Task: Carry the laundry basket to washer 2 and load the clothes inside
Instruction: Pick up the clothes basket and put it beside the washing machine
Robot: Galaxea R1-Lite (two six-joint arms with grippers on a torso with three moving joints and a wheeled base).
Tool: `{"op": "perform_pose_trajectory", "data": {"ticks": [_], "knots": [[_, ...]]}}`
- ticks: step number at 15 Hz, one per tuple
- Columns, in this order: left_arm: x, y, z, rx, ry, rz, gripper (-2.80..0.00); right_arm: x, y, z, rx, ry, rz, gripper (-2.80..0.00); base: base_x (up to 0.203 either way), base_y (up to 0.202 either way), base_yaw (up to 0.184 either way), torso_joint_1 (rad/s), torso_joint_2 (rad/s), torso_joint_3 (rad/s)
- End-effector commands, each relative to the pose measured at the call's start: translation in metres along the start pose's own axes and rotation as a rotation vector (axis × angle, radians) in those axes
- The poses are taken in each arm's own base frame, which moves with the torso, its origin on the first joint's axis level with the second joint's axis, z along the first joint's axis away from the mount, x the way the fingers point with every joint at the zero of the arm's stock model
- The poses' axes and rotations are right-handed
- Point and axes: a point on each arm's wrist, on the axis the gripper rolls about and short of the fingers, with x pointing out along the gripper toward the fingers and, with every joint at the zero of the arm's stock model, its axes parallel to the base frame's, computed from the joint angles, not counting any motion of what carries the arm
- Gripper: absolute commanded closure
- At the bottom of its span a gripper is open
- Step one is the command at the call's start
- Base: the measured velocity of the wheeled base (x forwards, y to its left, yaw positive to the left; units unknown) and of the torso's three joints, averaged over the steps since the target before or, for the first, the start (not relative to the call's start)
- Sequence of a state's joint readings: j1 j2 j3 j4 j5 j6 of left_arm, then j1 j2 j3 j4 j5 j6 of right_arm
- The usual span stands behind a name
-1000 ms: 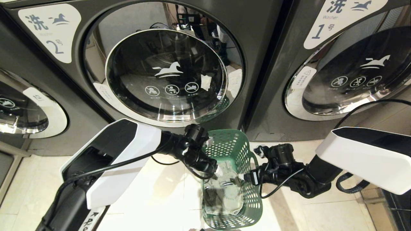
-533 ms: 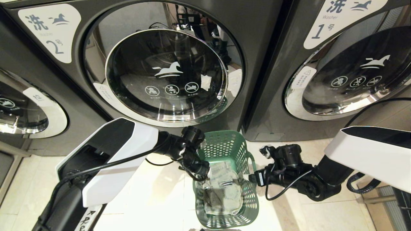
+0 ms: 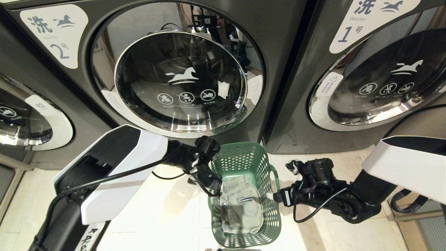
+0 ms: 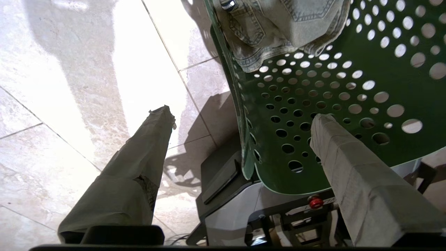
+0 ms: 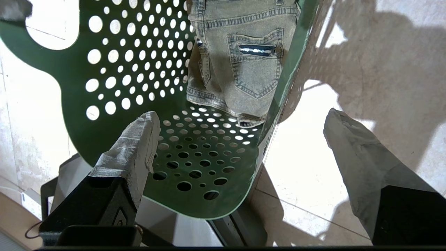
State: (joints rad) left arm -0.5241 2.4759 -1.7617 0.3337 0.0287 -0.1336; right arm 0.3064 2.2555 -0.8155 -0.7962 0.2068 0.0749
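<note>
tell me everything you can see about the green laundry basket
The laundry basket is a small dark green plastic tub, rectangular with rounded corners, its walls and floor pierced by round holes, with a cut-out handle on a side wall. It sits upright and low in front of washer 2, the clothes lying folded on its floor. The open left end effector straddles one long wall, the open right end effector the opposite one. What supports it underneath is unclear.

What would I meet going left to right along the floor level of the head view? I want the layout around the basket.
Left arm's white shell → left hand → laundry basket holding the clothes → right hand → right arm's white shell.
</note>
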Motion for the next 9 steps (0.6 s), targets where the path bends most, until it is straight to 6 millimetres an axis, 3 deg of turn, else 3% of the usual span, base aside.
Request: {"op": "perform_pose_trajectory", "data": {"ticks": [1,9], "knots": [[-0.010,0.002,0.004,-0.013,-0.021,0.002,-2.80,-0.007,0.004,0.004,-0.006,-0.015,0.008,-2.80,0.000,0.000,0.000,0.000,0.00,0.000],[-0.065,0.005,0.021,-0.104,-0.101,-0.067,-2.80,-0.015,0.008,0.010,-0.016,-0.043,0.017,-2.80,0.000,0.000,0.000,0.000,0.00,0.000]]}}
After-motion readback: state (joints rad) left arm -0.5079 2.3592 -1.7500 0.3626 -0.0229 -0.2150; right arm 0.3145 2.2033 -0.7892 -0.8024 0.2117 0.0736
